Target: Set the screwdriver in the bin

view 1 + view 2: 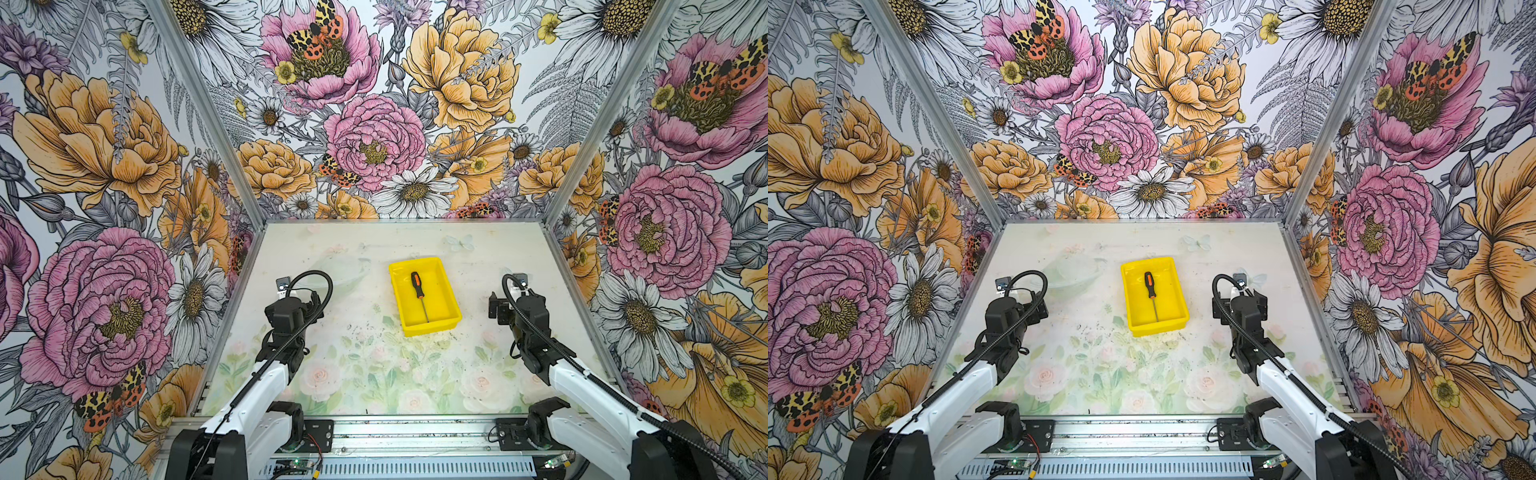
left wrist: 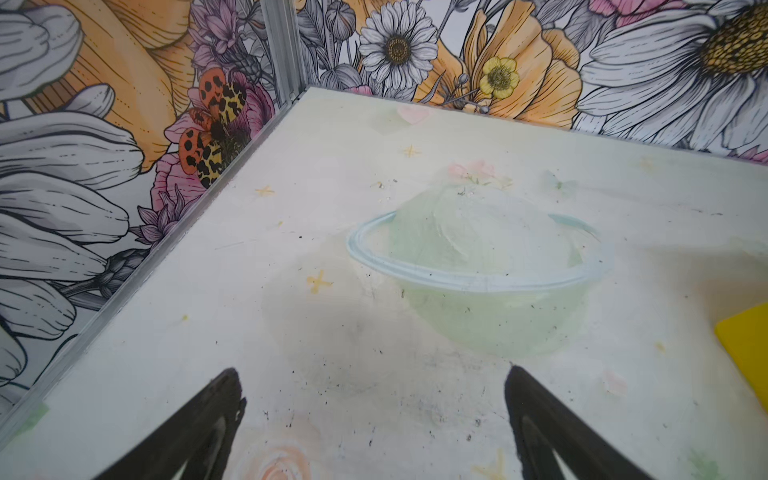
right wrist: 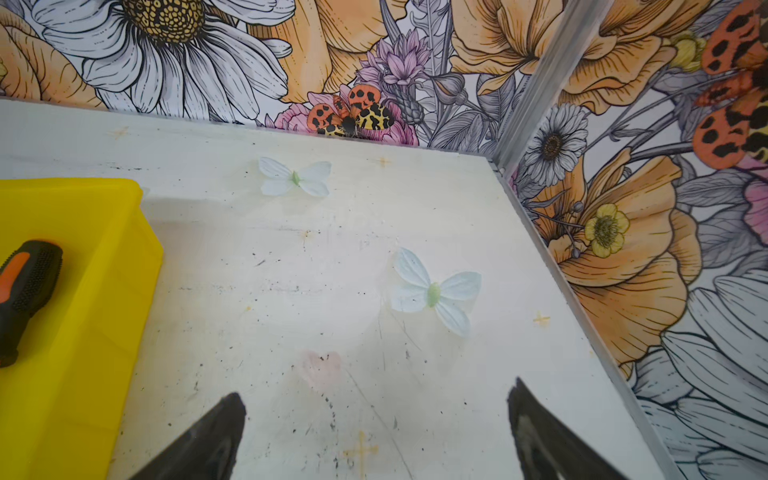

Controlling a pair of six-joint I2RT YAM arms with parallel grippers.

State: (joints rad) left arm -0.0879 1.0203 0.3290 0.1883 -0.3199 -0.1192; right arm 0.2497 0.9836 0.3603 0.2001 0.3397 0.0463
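The screwdriver (image 1: 417,284) lay inside the bin (image 1: 432,327) on the worktop (image 1: 353,374). The fingers of the left gripper (image 2: 372,372) and right gripper (image 3: 377,388) stood apart, empty.

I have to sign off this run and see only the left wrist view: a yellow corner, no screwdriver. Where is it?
Observer: The screwdriver lies flat inside the bin, as both top views show.
Operator: Is the right gripper holding anything?
Observer: No. The right gripper is open and empty, above the table beside the bin.
Operator: How does the screwdriver lie in there?
Observer: Lengthwise, with the handle at the bin's far end and the shaft tip close to its near wall.
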